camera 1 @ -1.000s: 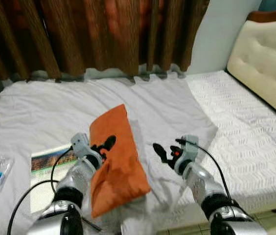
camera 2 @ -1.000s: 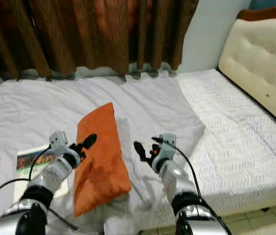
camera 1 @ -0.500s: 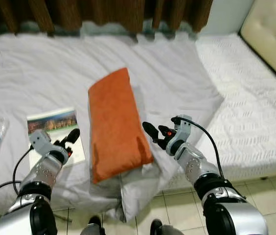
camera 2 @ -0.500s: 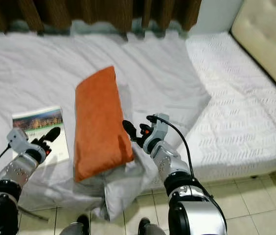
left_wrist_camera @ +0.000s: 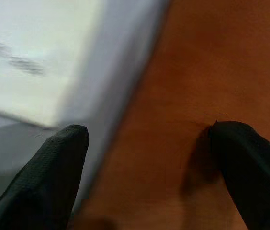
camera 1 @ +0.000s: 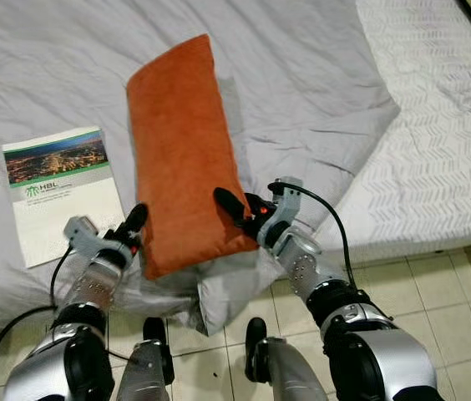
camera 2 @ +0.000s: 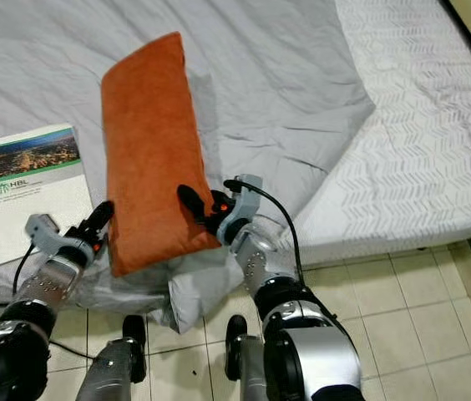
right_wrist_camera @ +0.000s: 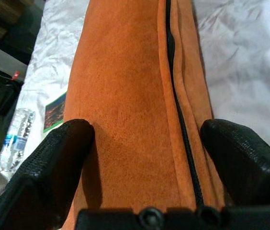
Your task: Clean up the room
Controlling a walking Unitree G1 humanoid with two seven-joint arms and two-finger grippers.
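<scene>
Cushions: one, an orange pillow (camera 1: 183, 157), lying lengthwise on the grey sheet (camera 1: 302, 92) with its near end at the bed's edge, between my two arms.
My left gripper (camera 1: 134, 224): fingers spread apart; in the left wrist view one fingertip (left_wrist_camera: 240, 158) rests on the orange fabric and the other sits over the sheet just beside the pillow's edge. It has hold of nothing.
My right gripper (camera 1: 234, 205): fingers wide apart, set against the pillow's near right corner; the right wrist view looks along the pillow's zip seam with a finger on each side. It grips nothing.
Booklets: one, a white booklet (camera 1: 62, 190) with a city photo on its cover, flat on the sheet to the left of the pillow, just apart from it.
Bottles: one, a clear water bottle (right_wrist_camera: 16, 139) lying on the sheet to the left of the booklet, seen from the right wrist.
Mattress: one, its bare white patterned mattress (camera 1: 444, 150) showing to my right where the sheet ends.
Floor: pale tile floor (camera 1: 436, 284) under my feet.
</scene>
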